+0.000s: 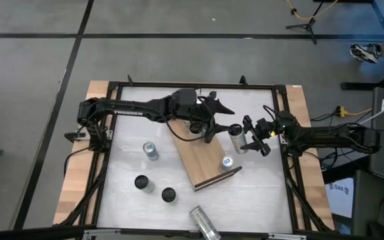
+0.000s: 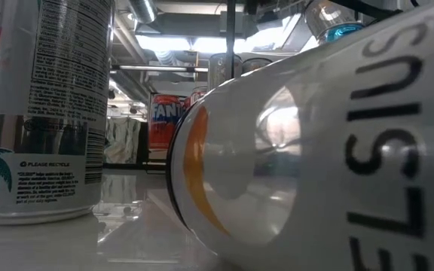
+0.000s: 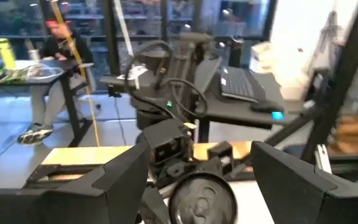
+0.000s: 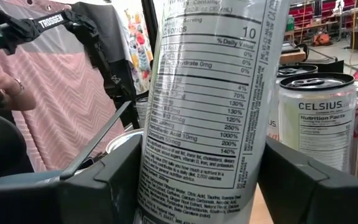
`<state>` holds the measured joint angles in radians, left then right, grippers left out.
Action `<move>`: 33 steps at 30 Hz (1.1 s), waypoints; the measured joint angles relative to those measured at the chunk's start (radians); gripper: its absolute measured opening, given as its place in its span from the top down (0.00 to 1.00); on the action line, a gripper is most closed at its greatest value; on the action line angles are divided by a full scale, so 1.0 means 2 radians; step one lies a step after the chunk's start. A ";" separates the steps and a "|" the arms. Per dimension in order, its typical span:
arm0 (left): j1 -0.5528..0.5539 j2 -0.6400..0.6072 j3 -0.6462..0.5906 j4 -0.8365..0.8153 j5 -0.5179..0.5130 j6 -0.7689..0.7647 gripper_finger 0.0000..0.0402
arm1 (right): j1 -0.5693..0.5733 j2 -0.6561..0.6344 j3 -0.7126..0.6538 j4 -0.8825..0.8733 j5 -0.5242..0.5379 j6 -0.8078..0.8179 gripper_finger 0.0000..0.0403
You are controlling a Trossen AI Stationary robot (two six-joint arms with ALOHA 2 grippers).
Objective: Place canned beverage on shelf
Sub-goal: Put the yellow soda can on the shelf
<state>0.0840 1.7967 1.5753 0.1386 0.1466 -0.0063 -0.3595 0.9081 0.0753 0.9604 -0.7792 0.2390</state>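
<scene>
Right end effector (image 1: 251, 141) pinching a can (image 1: 236, 139) at the shelf's (image 1: 199, 159) far-right edge; left end effector (image 1: 213, 119) spread wide over its far end.

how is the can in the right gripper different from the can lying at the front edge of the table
The held can is clamped in the right gripper; the fallen can is free, with no gripper near it. The held can is at the edge of the shelf; the fallen can lies on its side on the white tabletop, well off the shelf. Both look silvery and slim.
</scene>
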 joint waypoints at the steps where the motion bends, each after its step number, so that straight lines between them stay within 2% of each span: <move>1: -0.001 0.000 0.000 -0.001 0.007 0.008 0.32 | 0.000 0.000 0.000 0.000 0.000 0.000 0.37; 15: -0.005 0.035 0.000 0.001 0.014 0.035 0.32 | 0.000 0.000 0.000 0.004 0.000 0.010 0.37; 33: -0.005 0.067 0.000 0.012 0.011 0.018 0.32 | 0.000 0.000 0.000 0.002 -0.018 -0.002 0.37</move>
<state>0.0731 1.9306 1.5743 0.1619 0.1677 0.0287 -0.3599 0.9081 0.0753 0.9648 -0.8147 0.2341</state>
